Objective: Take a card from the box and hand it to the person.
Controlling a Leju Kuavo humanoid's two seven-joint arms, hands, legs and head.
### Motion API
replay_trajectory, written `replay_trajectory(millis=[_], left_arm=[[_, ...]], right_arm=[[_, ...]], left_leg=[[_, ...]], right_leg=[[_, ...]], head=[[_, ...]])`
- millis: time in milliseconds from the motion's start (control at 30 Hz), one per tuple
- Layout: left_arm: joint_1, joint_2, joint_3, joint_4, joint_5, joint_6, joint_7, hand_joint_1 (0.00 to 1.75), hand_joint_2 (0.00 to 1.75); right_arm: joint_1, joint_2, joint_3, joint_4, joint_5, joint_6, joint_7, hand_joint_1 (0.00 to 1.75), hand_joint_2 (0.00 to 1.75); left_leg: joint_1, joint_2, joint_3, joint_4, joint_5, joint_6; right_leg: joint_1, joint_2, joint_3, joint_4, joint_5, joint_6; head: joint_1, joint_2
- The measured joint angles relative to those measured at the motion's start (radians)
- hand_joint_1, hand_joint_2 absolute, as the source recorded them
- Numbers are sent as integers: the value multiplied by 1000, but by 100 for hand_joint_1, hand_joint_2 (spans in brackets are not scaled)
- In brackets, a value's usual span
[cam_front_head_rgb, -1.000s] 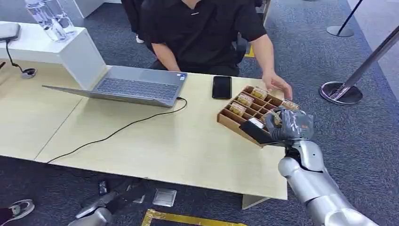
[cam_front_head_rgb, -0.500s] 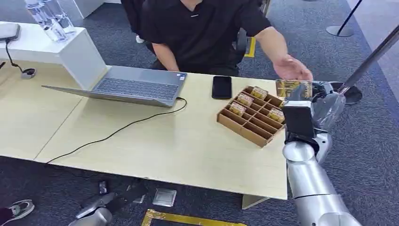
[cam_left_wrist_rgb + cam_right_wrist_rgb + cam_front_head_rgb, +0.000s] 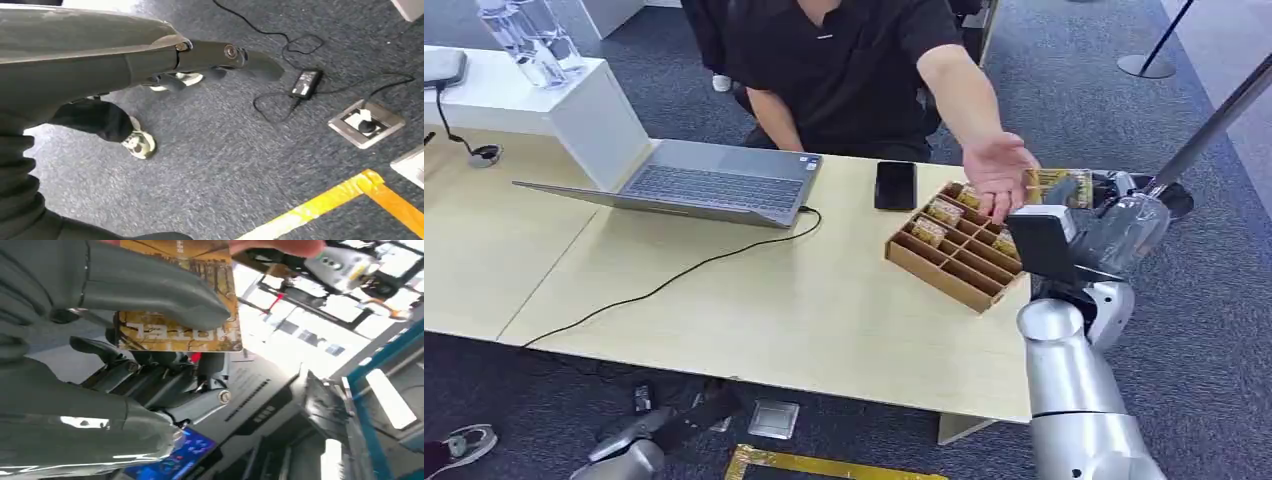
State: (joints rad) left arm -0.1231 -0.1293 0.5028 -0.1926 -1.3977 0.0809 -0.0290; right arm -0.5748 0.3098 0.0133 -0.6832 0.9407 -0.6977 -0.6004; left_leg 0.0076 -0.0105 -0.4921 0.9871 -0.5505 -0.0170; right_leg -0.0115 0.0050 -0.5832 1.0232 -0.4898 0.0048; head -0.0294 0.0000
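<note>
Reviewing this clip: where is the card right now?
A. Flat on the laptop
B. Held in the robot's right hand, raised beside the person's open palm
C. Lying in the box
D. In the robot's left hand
B: the right hand holds the card up beside the person's palm, above the box.

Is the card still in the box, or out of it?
Out: the right hand holds the card above the box.

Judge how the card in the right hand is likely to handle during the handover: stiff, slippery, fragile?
The card probably is stiff: it juts flat past the right hand without drooping. It looks glossy, so it may slip from a light pinch. Likely light: the thumb alone pins it. The person's hand waits open beside it.
</note>
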Motion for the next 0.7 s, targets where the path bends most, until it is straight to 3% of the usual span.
replay_trajectory(millis=[200,333,367,400,433,467,700], left_arm=[[-2,0,-2,0,-9,-25,9,0,175],[-3,0,-12,0,-21,9,22,0,175],[-3,0,-13,0,-20,19,24,0,175],[-4,0,-12,0,-18,28,25,0,175],[-5,0,-12,0,-14,32,25,0,0],[-6,0,-11,0,-9,35,25,0,0],[-5,0,-10,0,-7,25,35,0,0]], right_arm=[[-4,0,-6,29,29,0,38,175,175],[-4,0,-9,42,52,0,60,168,175],[-3,0,-10,45,52,0,60,58,175],[-3,0,-11,47,48,0,56,58,175],[-2,0,-11,49,39,0,49,0,175],[-1,0,-13,50,32,0,42,0,0],[3,-2,-29,49,18,0,36,0,0]], left_leg=[[0,0,0,0,0,0],[0,0,0,0,0,0],[0,0,0,0,0,0],[0,0,0,0,0,0],[0,0,0,0,0,0],[0,0,0,0,0,0],[0,0,0,0,0,0]], right_leg=[[0,0,0,0,0,0],[0,0,0,0,0,0],[0,0,0,0,0,0],[0,0,0,0,0,0],[0,0,0,0,0,0],[0,0,0,0,0,0],[0,0,0,0,0,0]], head=[[0,0],[0,0],[0,0],[0,0],[0,0],[0,0],[0,0]])
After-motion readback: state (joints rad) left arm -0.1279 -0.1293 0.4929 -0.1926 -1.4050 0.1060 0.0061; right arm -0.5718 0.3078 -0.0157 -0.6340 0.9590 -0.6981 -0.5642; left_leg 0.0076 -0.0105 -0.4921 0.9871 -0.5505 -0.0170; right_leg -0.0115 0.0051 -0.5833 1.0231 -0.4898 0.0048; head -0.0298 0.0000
